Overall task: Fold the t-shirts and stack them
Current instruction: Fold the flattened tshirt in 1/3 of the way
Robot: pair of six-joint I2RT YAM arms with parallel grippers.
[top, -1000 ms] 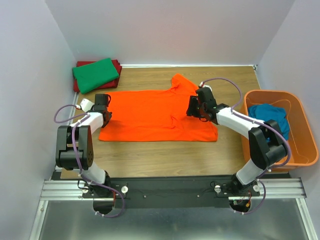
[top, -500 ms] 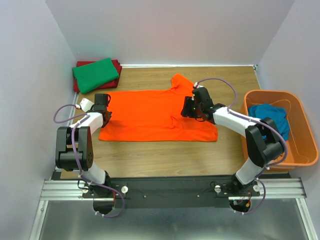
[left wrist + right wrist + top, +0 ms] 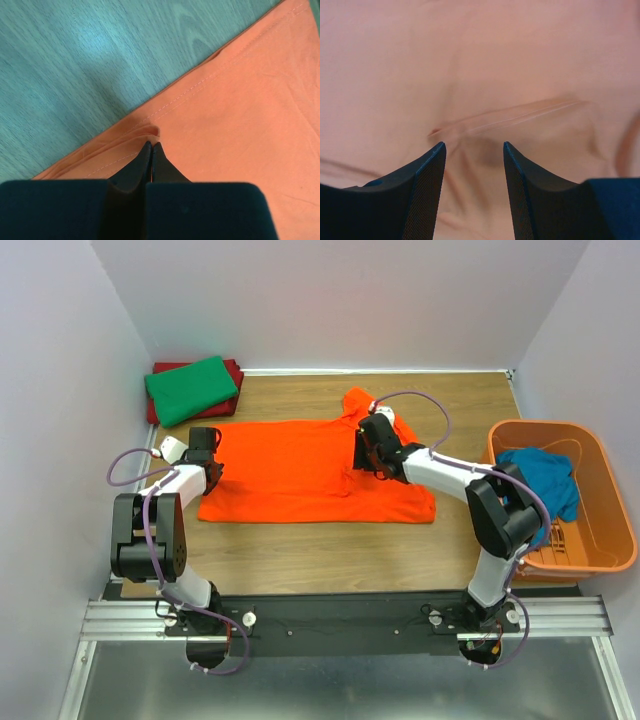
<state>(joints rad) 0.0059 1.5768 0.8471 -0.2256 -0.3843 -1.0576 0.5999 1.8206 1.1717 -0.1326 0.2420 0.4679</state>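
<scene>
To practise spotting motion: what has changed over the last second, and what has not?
The right gripper, jaws open, slid left across the orange t-shirt. The left gripper kept its place, shut on the shirt's edge; shirt, green t-shirt and basket stayed.

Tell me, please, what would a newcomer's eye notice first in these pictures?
The bright orange t-shirt, spread flat on the middle of the wooden table, catches the eye first. The left end effector is shut on its left edge, and the right end effector hangs open over its right part. After that come the green t-shirt folded in the far left corner and the orange basket at the right.
</scene>
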